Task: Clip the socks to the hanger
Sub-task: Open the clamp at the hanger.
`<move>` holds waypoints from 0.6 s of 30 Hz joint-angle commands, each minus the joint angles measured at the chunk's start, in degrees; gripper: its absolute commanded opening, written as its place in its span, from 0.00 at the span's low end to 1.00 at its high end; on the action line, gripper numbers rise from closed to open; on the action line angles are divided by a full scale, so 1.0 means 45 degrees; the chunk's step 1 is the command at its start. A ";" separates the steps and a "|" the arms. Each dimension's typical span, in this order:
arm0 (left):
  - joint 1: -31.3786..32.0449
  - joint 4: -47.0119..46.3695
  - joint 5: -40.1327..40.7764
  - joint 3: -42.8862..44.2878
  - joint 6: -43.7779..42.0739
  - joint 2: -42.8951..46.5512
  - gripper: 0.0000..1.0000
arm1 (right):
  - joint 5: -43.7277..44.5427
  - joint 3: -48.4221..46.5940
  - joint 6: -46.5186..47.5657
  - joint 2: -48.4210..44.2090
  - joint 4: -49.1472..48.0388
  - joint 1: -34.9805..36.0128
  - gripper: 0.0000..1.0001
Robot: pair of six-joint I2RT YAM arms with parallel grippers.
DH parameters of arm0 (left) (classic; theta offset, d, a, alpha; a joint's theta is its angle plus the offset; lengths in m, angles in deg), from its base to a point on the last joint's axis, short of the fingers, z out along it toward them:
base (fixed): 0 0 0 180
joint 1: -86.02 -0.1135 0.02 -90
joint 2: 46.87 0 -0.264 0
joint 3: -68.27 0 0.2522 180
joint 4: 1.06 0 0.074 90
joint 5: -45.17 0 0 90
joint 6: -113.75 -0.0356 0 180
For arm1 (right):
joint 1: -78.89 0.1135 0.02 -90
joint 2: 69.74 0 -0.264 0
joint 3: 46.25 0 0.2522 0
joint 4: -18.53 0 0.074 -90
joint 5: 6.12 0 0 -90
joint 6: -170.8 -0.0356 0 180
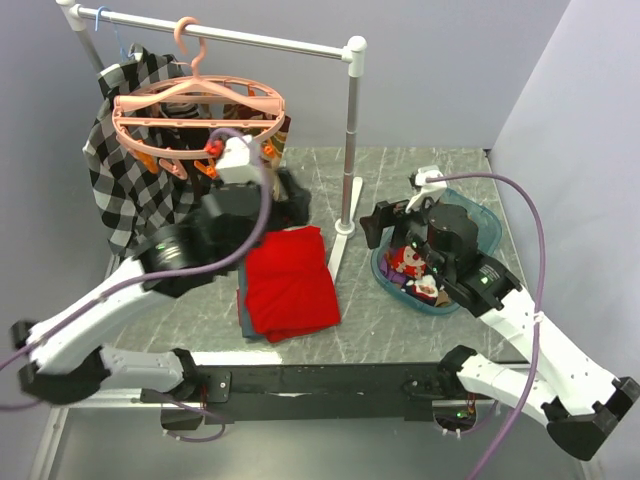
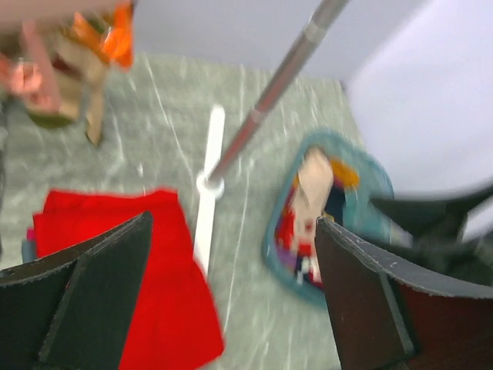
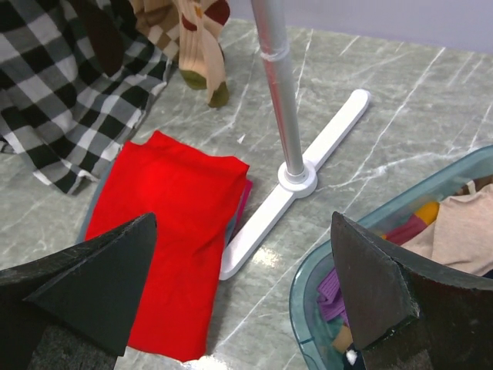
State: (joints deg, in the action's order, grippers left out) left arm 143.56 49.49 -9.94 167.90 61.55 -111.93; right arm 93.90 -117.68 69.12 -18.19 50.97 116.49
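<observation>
As the overhead camera has it, one salmon-pink hanger (image 1: 198,115) hangs by its hook from one white rail stand (image 1: 350,130). One checked shirt (image 1: 125,185) hangs behind and below it on the left. The left arm (image 1: 120,290) is raised to the hanger and covers its right-hand clips, so what is pinned there cannot be counted. One folded red cloth (image 1: 290,280) lies on the table (image 1: 400,170) beside the stand's foot. To the right, one teal tub (image 1: 490,225) holds a heap of socks (image 1: 412,268), too tangled to count and half hidden by the right arm (image 1: 520,310). Neither arm's jaws can be read from here.

Though blurred, the left wrist view shows the left gripper (image 2: 233,223) spread wide on nothing. The tub and its heap lie well ahead, partly behind the right finger. An orange clip (image 2: 115,38) is cut off at top left.

From the right wrist, the right gripper (image 3: 243,220) gapes wide and empty. The tub's rim and heap lie just beside its right finger. Striped socks (image 3: 192,46), perhaps two, dangle far ahead, their tops cut off.
</observation>
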 commanded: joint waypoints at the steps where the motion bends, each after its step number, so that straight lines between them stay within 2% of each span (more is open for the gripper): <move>1: 0.1627 0.0923 0.6342 0.3465 0.0273 -0.2705 0.90 | -0.0254 0.0042 0.0018 -0.0654 -0.0128 -0.0309 1.00; 4: 0.1512 0.0305 0.7595 0.4491 -0.0485 -0.3979 0.83 | -0.0138 0.0100 0.0038 -0.0927 0.0009 -0.0349 1.00; 6: 0.1258 -0.0906 0.7287 0.4474 -0.1368 -0.4253 0.78 | -0.0079 0.0217 0.0038 -0.1142 -0.0010 -0.0368 1.00; 10: -0.0535 0.0824 0.5392 0.5427 0.0054 -0.5111 0.77 | -0.0079 0.0471 -0.0060 -0.1611 -0.0108 -0.0388 1.00; 18: -0.1594 0.0691 0.5019 0.5177 0.0019 -0.5582 0.77 | 0.0019 0.0648 0.0096 -0.1924 -0.0010 -0.0466 1.00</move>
State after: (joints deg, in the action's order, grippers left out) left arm 138.14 52.33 13.88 189.29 60.89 -137.26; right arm 93.51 -115.08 69.12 -25.95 51.21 114.94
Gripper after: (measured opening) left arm 0.772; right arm 0.996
